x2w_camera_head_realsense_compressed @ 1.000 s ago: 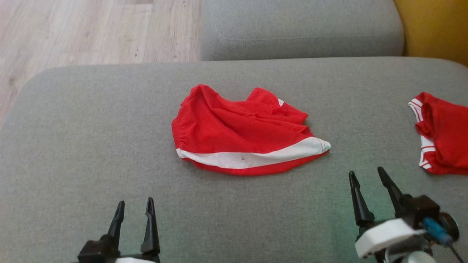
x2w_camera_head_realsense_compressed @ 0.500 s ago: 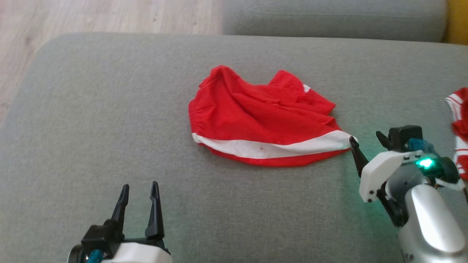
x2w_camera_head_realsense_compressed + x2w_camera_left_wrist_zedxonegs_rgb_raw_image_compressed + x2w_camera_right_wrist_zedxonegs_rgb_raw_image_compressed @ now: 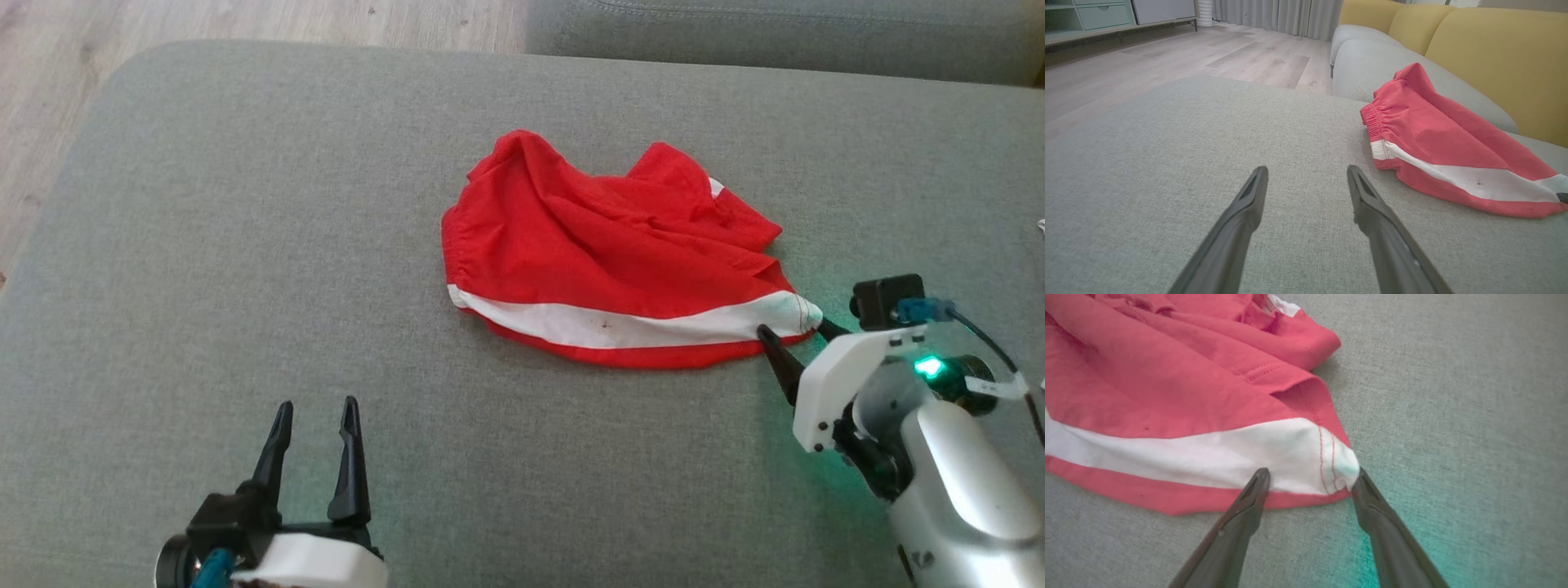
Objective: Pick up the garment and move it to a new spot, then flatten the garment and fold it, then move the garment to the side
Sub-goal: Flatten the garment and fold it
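Red shorts point(image 3: 620, 261) with a white stripe lie crumpled on a grey sofa cushion point(image 3: 245, 245). Right hand point(image 3: 1310, 473): fingers spread apart, not clamped. The striped corner of the shorts lies between its fingertips, both tips at the edge of the cloth. Left hand point(image 3: 317, 403): fingers apart, empty, over bare cushion. The shorts lie ahead of it and to its right.

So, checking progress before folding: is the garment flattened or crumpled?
Crumpled: the garment lies bunched on the cushion, with raised ridges and overlapping layers.
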